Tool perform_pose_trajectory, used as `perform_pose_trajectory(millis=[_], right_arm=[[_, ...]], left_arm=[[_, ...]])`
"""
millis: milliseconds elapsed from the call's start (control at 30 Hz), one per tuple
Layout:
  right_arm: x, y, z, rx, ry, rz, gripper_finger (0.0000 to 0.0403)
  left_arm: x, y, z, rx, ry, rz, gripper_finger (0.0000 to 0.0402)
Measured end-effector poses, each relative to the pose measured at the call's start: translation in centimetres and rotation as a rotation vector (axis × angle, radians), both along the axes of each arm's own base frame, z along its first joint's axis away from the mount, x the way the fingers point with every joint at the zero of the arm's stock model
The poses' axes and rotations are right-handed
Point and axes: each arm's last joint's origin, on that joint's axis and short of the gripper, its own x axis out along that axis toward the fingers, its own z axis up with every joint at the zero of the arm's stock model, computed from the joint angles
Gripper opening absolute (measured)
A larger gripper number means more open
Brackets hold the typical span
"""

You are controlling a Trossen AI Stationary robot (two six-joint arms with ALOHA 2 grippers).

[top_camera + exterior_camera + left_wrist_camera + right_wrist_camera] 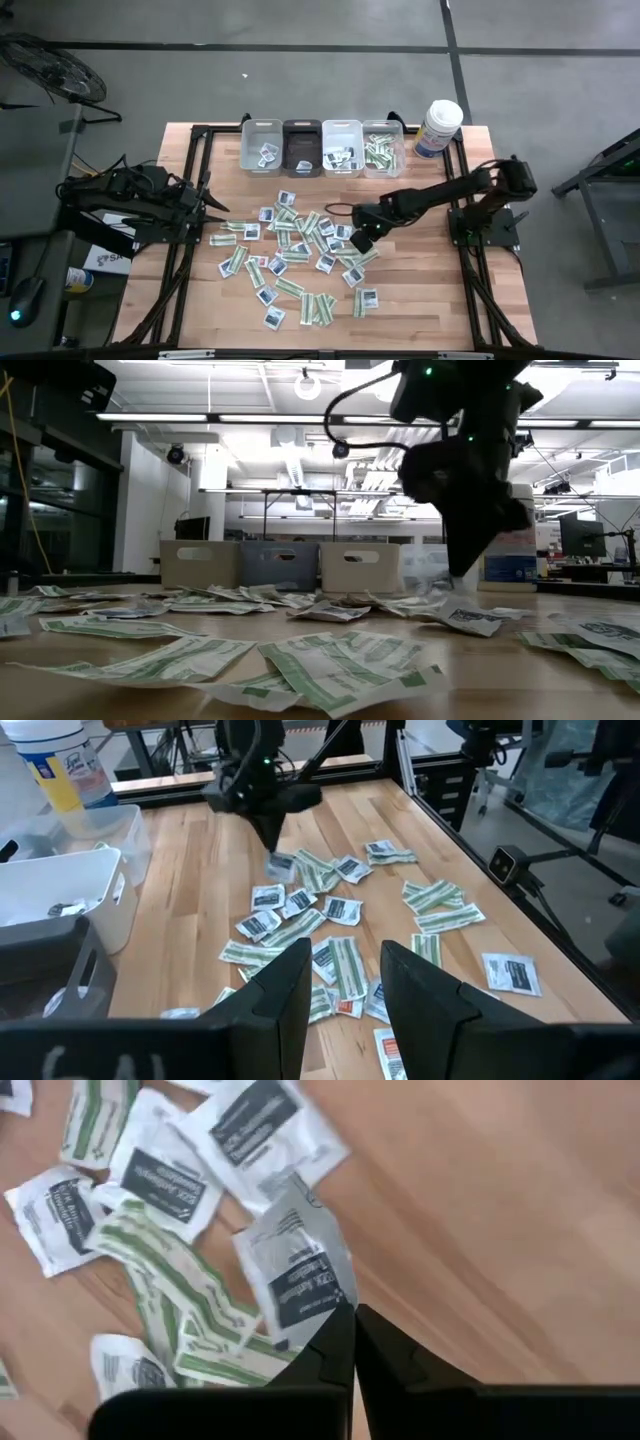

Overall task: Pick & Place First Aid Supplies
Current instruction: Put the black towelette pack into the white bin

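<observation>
Reading the labels first: your right wrist view shows squarish white packets printed with a dark-blue panel, and the words "BZK Antiseptic" can be made out on several. The right gripper (352, 1320) has its fingers pinched fully together on the corner of one such white packet (298, 1270), which tilts up off the table (430, 300). You will find that gripper at the right edge of the scattered first aid supplies (295, 255), mid-table, among green-and-white strips (160, 1270) whose print is too small to read. The white canister (438, 127) at the back right carries a blue label; the left wrist view suggests "Lysol", though I cannot confirm it. Four bins (322, 147) stand in a row beside it, each with some packets inside. Your left gripper (340, 982) waits at the table's left edge, fingers partly apart, holding nothing.
</observation>
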Motion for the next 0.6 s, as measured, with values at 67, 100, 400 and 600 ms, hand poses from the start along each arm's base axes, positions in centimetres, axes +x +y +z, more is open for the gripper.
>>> perform_pose_trajectory(millis=[67, 100, 400, 600], right_arm=[[-0.3, -0.1, 1.0, -0.008, -0.032, -0.009, 0.0], [-0.5, -0.1, 1.5, -0.011, -0.046, -0.023, 0.0], [-2.2, -0.8, 5.2, -0.119, -0.168, -0.104, 0.0], [-2.4, -1.8, 6.7, -0.189, -0.269, -0.179, 0.0]], left_arm=[[0.0, 0.0, 0.0, -0.001, 0.0, -0.001, 0.0119], [0.0, 0.0, 0.0, -0.001, 0.0, -0.002, 0.0119], [0.0, 0.0, 0.0, -0.001, 0.0, -0.001, 0.0119], [0.0, 0.0, 0.0, -0.002, 0.0, 0.002, 0.0119]])
